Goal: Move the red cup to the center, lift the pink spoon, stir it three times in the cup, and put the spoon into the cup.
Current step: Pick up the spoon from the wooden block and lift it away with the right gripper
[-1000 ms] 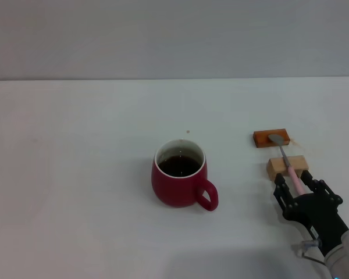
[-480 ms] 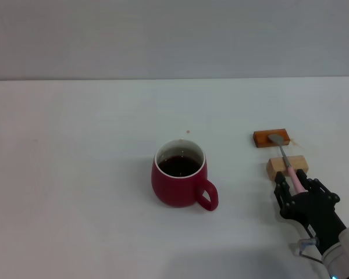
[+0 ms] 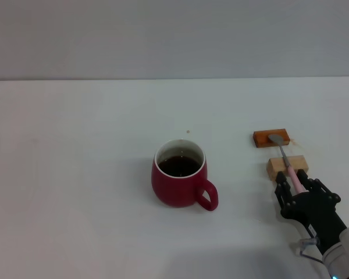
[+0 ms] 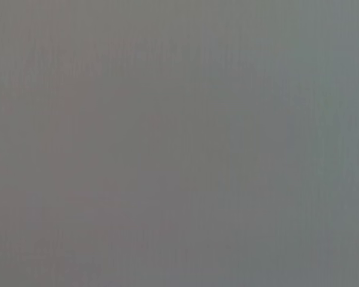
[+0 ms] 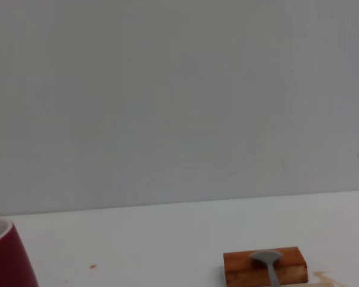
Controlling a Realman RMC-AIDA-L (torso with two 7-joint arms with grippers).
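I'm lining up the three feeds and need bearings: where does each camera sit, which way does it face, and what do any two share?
Head view: high, looking forward and down at the table; the right gripper shows around the pink spoon.
Left wrist view: blank grey; no body or object shows.
Right wrist view: low over the table, facing the wall; no fingers show.
Shared by head and right wrist views: the red cup, the orange-brown block.

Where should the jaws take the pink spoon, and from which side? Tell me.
Probably the pink handle end. The pink spoon lies propped across the tan block, its bowl on the orange-brown block, handle jutting toward the robot. The right gripper is already there; approach from that near side, jaws straddling the handle.
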